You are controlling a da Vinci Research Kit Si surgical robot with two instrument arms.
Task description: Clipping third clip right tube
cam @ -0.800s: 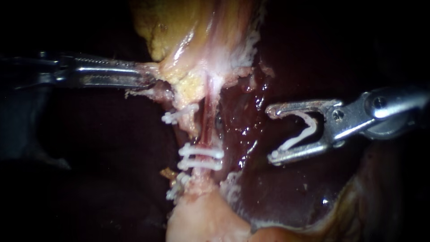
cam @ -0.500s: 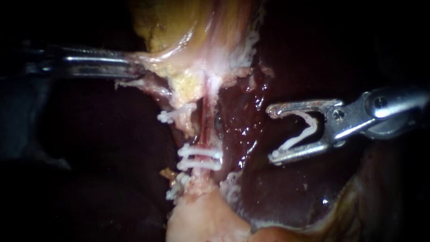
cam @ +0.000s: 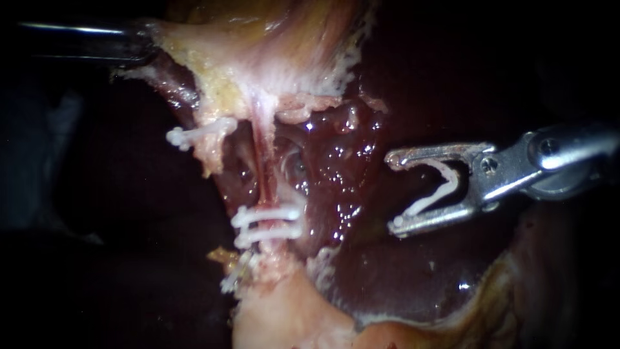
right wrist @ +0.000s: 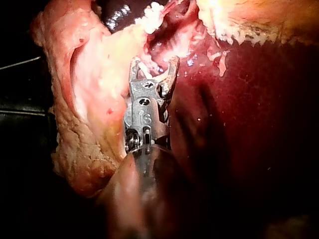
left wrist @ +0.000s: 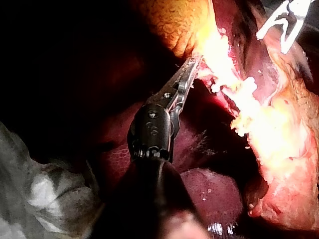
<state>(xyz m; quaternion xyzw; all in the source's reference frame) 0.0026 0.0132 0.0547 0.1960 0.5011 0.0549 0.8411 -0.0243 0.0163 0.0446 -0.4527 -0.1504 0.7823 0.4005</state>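
1. Right tube (cam: 262, 171): locate it in the endoscope view as the thin reddish strand running down the centre of the dissected field. It is stretched taut and bare along its middle length.

2. On the right tube: two white clips (cam: 268, 213) cross its lower end, one just below the other, close together and roughly parallel.

3. Just beside the right tube, on the side away from your right instrument: a pale strand carries one white clip (cam: 194, 132) level with the tube's upper part. Another clip (cam: 236, 274) sits below the paired clips.

4. Behind and beside the right tube: the wet, dark red liver (cam: 387, 278) forms the bed.

5. Well apart from the right tube, over the liver: your right instrument (cam: 392, 192) hovers level with the tube's bare middle length. Its jaws stand wide apart and point toward the tube. The loaded clip (cam: 423, 205), white and open, is seated between them with a leg against each jaw. Neither jaws nor clip touch the tube. The right wrist view shows the same spread jaws (right wrist: 153, 63) clear of tissue.

6. Farthest from the right tube, above and beyond its upper end: your left instrument (cam: 145, 46) has its jaws closed on the pale tissue flap (cam: 171, 39) and holds it pulled taut. The left wrist view confirms the grip (left wrist: 192, 67).
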